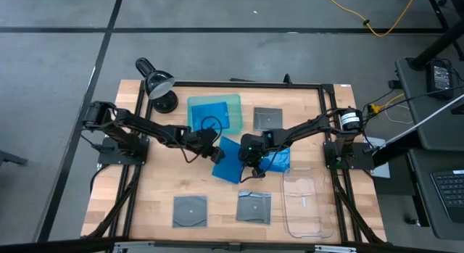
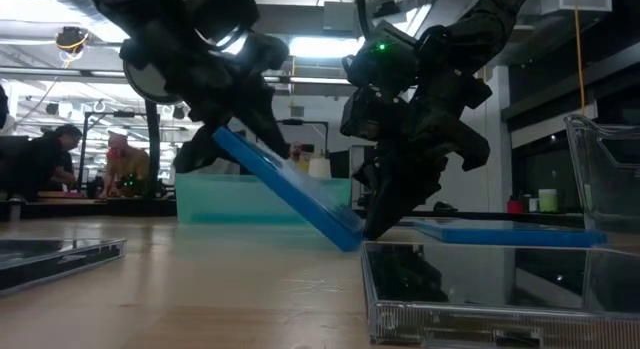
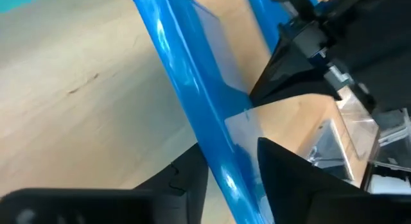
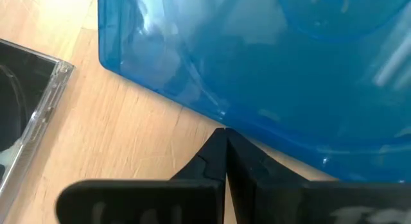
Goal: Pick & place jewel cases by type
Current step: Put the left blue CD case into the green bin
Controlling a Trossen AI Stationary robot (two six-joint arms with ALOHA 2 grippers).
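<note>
1. Right now the left gripper (image 1: 215,148) sits just beside the translucent green tray (image 1: 214,112), at its front edge, its fingers (image 3: 282,169) either side of a blue jewel case (image 2: 285,189).
2. That tilted blue case has its low edge on the wooden surface (image 1: 145,195), its high edge nearer the tray.
3. Beyond it from the tray, the right gripper (image 1: 250,157) has its fingers (image 4: 225,156) pressed together, tips at the case's low edge.
4. Another blue case (image 1: 275,162) lies flat farther from the tray.
5. Two grey-clear square cases (image 1: 190,210) lie well apart from the tray; a third (image 1: 267,117) lies just beside it.
6. A clear plastic tray (image 1: 308,198) stands well apart from the green one.
</note>
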